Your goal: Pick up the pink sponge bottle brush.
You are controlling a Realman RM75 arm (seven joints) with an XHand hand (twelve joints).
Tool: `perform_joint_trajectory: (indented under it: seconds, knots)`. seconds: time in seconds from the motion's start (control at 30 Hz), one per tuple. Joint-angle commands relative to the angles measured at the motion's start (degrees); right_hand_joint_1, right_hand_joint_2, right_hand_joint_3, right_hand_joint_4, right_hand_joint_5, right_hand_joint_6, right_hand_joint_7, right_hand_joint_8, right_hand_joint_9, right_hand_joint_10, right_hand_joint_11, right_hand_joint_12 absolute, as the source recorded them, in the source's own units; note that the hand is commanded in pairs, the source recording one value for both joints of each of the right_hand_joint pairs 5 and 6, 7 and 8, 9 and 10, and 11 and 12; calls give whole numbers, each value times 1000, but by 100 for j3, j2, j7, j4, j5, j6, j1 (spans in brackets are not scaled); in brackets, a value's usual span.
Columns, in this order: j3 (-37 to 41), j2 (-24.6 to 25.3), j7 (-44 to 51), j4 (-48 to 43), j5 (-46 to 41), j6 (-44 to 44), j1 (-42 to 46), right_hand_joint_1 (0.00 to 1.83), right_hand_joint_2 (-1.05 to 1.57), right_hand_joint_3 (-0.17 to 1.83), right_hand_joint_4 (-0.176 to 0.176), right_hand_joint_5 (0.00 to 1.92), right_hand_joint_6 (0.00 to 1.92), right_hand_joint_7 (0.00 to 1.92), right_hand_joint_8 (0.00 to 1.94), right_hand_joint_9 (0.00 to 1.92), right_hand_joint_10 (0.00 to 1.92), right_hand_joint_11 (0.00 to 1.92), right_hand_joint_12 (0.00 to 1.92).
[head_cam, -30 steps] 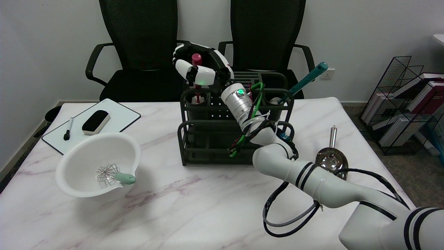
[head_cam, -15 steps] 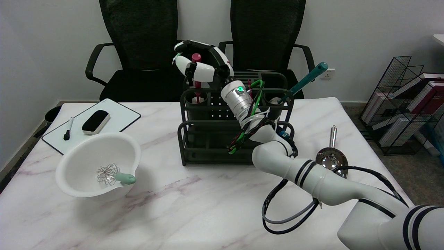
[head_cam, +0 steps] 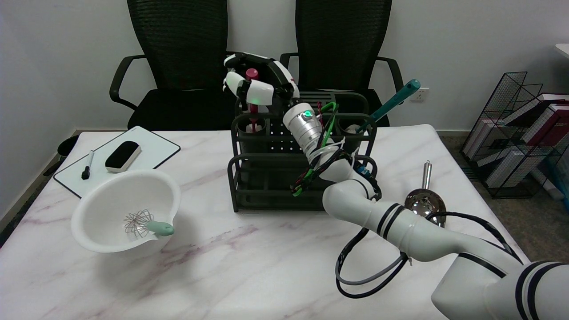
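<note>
The pink sponge bottle brush (head_cam: 252, 74) stands upright in the left rear cup of the black rack (head_cam: 271, 186). Its dark pink handle sticks up above the rack, and its lower end shows inside the cup. My right hand (head_cam: 258, 85) is at the top of the handle, above the rack's back left corner. One white finger crosses in front of the handle while the others arch behind it, so the hand is closing around the handle just below its tip. The sponge head is mostly hidden in the cup.
A teal-handled tool (head_cam: 392, 103) leans out of the rack's right rear cup. A white bowl (head_cam: 111, 195) holding a whisk (head_cam: 146, 224) sits at the left. Behind it lies a whiteboard (head_cam: 151, 149) with an eraser and marker. A metal scoop (head_cam: 424, 202) lies to the right.
My hand has risen a little along the handle and its fingers have drawn in closer around it. The brush stays at the same height in its cup.
</note>
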State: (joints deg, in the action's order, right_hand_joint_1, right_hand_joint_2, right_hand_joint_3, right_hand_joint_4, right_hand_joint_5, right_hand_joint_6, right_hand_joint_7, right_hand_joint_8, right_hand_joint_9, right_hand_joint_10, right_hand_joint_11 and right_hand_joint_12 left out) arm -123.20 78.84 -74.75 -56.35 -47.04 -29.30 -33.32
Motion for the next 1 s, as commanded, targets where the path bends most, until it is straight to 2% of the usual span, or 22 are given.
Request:
perform_joint_trajectory:
  seconds: [0.03,0.2,0.33,0.67,0.77,0.83,1.0]
  knots:
    - [-16,40,0,122,0,64,-78,1189,566,1113,0,1158,1158,1260,1260,1074,1074,1030,1030]
    - [-23,40,0,130,19,64,-94,1183,495,1195,0,1206,1206,1283,1283,1084,1084,1027,1027]
    - [-23,40,0,131,40,64,-102,1183,270,1336,0,1240,1240,1275,1275,1083,1083,997,997]
    - [-23,48,0,138,40,119,-127,1172,16,1285,0,1274,1274,1262,1262,1126,1126,1003,1003]
    - [-23,49,0,138,40,120,-135,1165,31,1254,0,1322,1322,1373,1373,1218,1218,1062,1062]
    - [-23,56,0,138,40,120,-150,1156,59,1247,0,1398,1398,1493,1493,1326,1326,1205,1205]
    - [-23,64,0,138,40,120,-158,1145,122,1221,0,1459,1459,1595,1595,1419,1419,1298,1298]
